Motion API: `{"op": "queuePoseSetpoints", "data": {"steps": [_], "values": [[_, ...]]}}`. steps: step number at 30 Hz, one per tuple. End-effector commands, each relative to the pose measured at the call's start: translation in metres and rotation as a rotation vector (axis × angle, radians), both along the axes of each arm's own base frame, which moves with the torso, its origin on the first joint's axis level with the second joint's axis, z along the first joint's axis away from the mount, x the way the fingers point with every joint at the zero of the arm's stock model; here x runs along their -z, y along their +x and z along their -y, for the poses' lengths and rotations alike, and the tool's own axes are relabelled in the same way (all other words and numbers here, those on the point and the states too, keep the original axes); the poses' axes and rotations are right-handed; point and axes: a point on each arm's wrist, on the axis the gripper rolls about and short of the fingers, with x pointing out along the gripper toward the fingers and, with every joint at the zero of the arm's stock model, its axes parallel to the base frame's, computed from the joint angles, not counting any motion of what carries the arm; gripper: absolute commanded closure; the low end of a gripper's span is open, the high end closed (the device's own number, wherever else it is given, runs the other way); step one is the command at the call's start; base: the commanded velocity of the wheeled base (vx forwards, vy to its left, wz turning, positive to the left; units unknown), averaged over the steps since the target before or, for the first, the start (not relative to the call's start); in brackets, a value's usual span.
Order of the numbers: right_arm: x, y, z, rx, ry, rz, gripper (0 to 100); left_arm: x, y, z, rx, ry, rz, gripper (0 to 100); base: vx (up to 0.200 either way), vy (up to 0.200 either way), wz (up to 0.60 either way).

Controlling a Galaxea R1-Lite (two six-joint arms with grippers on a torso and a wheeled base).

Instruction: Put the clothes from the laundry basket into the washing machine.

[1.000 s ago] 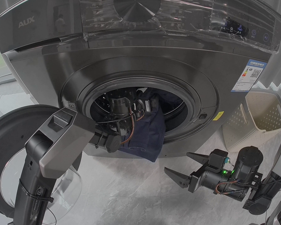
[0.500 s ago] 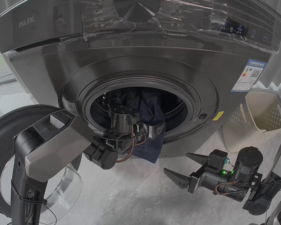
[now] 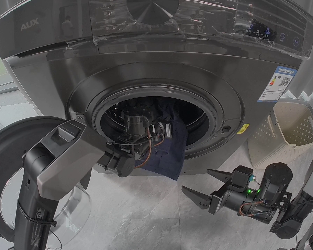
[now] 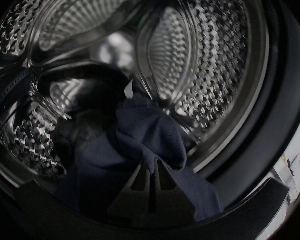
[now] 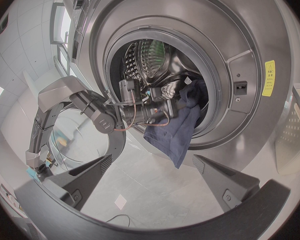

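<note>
Inside the mouth of the grey metal washing machine [image 3: 163, 70], left fingers [image 4: 161, 177] clamp the navy blue cloth garment [image 3: 167, 153] draped over the rim; right fingers [image 3: 196, 196] gape apart outside, below them.

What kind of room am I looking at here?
Probably a laundry area, perhaps a test room: a front-loading washing machine partly wrapped in plastic film, a laundry basket beside it, and a navy garment hanging from the drum.

On the washing machine [image 3: 156, 63] — logo [image 3: 29, 25], energy label [image 3: 277, 84], yellow sticker [image 3: 243, 128]
</note>
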Motion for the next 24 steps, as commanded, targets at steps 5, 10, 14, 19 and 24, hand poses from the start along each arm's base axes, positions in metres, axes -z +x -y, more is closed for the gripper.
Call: {"op": "queuePoseSetpoints", "data": {"steps": [5,10,14,19,24], "values": [[0.001,0.001,-0.001,0.000,-0.001,-0.001,0,-0.040,0.030,-0.004,-0.115,-0.143,0.153,100,0.000,0.000,0.00],[0.001,0.001,0.000,0.001,-0.001,-0.001,0,-0.041,0.031,-0.002,-0.123,-0.154,0.162,0,0.000,0.000,0.00],[0.001,0.001,0.000,0.003,-0.001,-0.001,0,-0.037,0.024,-0.001,-0.115,-0.146,0.123,0,0.000,0.000,0.00],[0.000,0.001,0.000,0.003,0.002,0.001,0,-0.031,-0.021,-0.004,0.004,-0.036,-0.042,0,0.000,0.000,0.00],[-0.001,0.001,0.000,0.004,0.003,0.004,0,-0.014,-0.044,-0.002,0.113,0.005,-0.096,0,0.000,0.000,0.00]]}}
